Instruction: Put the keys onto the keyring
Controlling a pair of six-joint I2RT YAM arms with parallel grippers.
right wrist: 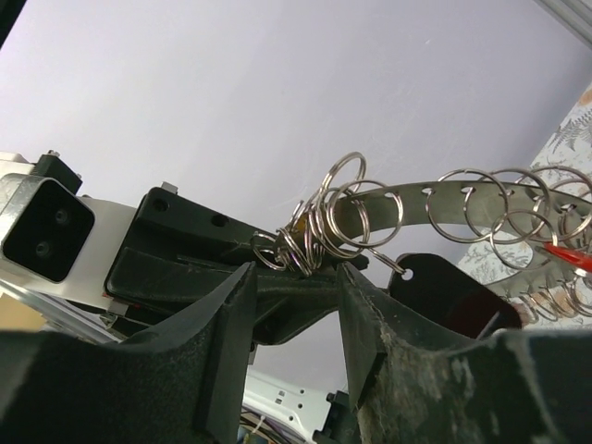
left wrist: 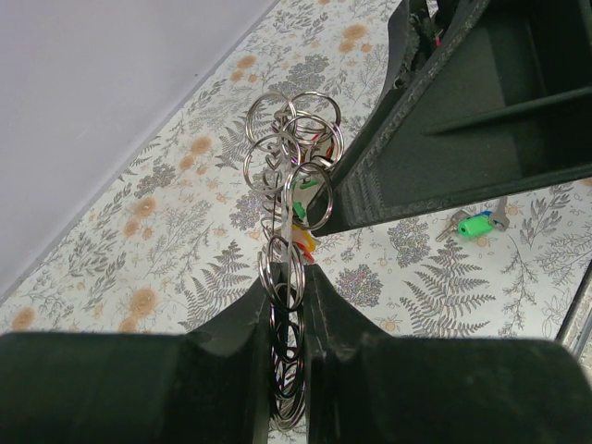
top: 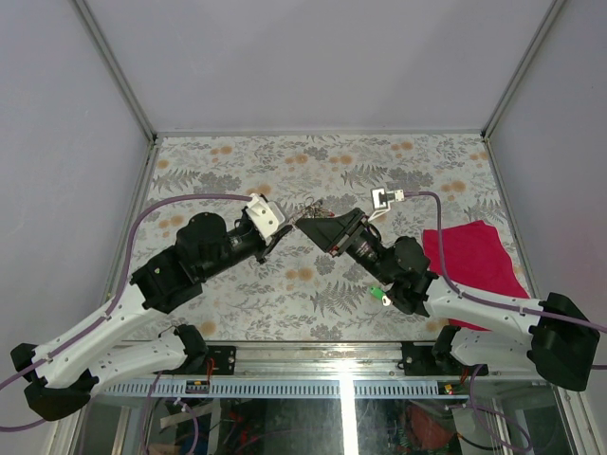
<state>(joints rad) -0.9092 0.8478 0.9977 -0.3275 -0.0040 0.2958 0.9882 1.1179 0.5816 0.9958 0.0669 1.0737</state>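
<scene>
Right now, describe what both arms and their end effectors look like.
Both arms match: the left arm and right arm have white lower links, bulky black joints and a thin purple cable running along each. The left end effector and right end effector have black, wedge-shaped plastic fingers.

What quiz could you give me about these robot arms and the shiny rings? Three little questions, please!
1. True or false: the left pincer is shut on the keyring.
2. Which colour is the cloth lying on the table? A blue, B red, C yellow.
3. Fill the gap: the key lying loose on the table has a ____ head.

Key: 1 true; 2 B; 3 green.
</scene>
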